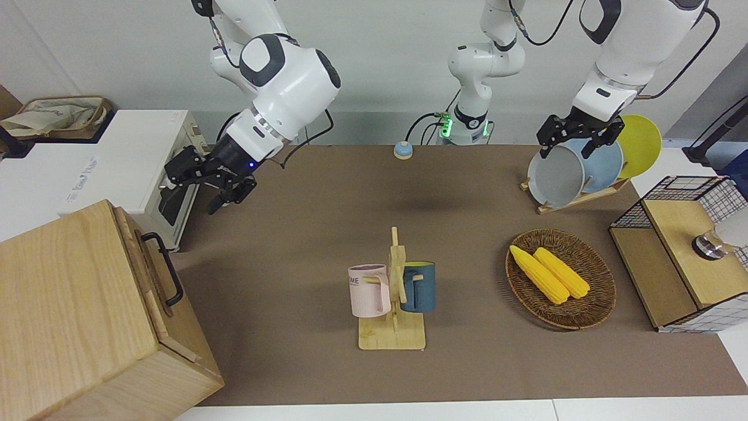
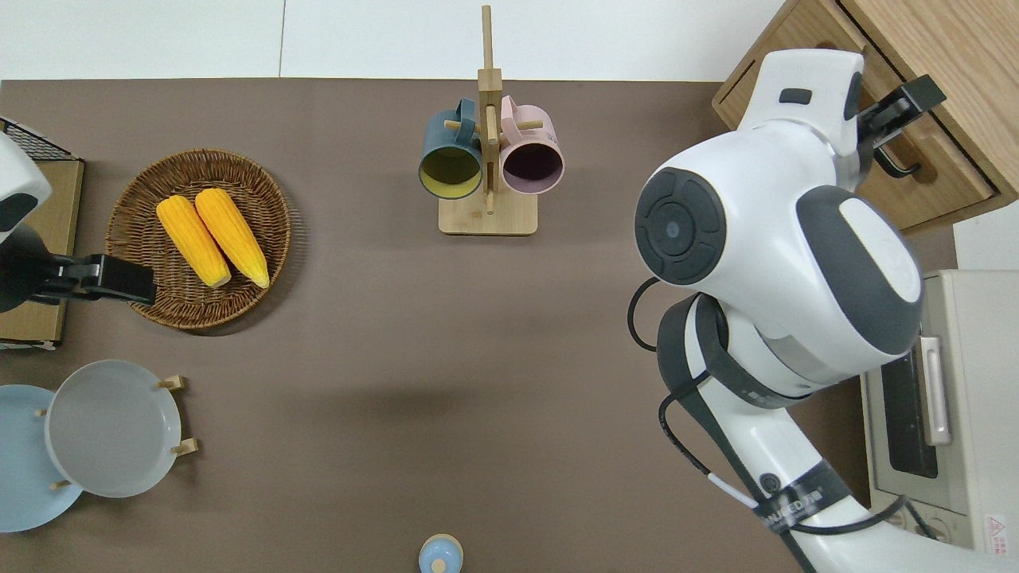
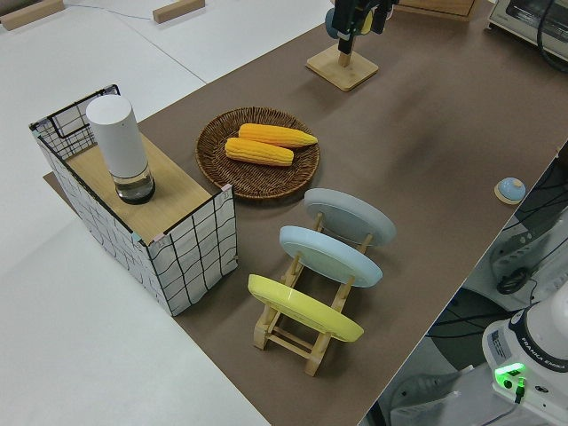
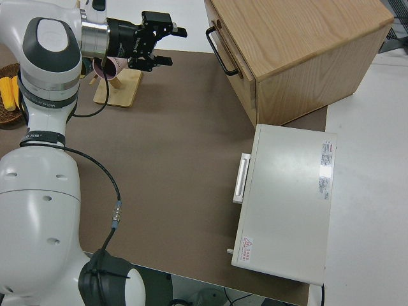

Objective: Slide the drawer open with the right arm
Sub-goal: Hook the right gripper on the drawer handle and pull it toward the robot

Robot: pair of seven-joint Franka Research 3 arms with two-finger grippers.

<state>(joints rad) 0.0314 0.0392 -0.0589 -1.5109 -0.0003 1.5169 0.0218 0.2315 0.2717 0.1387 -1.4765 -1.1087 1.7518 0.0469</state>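
Note:
The drawer [image 1: 147, 278] is shut in the pale wooden cabinet [image 1: 70, 316] at the right arm's end of the table. Its black bar handle [image 1: 165, 270] also shows in the right side view [image 4: 220, 52] and partly in the overhead view [image 2: 902, 165]. My right gripper [image 1: 193, 196] is open and empty, up in the air, tilted toward the cabinet. In the overhead view the gripper [image 2: 903, 118] is over the drawer front [image 2: 947, 143] by the handle. In the right side view the gripper [image 4: 167, 46] is apart from the handle. My left arm is parked, its gripper [image 1: 568, 145] open.
A white toaster oven [image 1: 117, 158] stands beside the cabinet, nearer to the robots. A mug rack [image 1: 394, 292] with two mugs stands mid-table. Toward the left arm's end are a basket of corn [image 1: 590, 304], a plate rack [image 1: 578, 169] and a wire-grid box [image 1: 678, 257].

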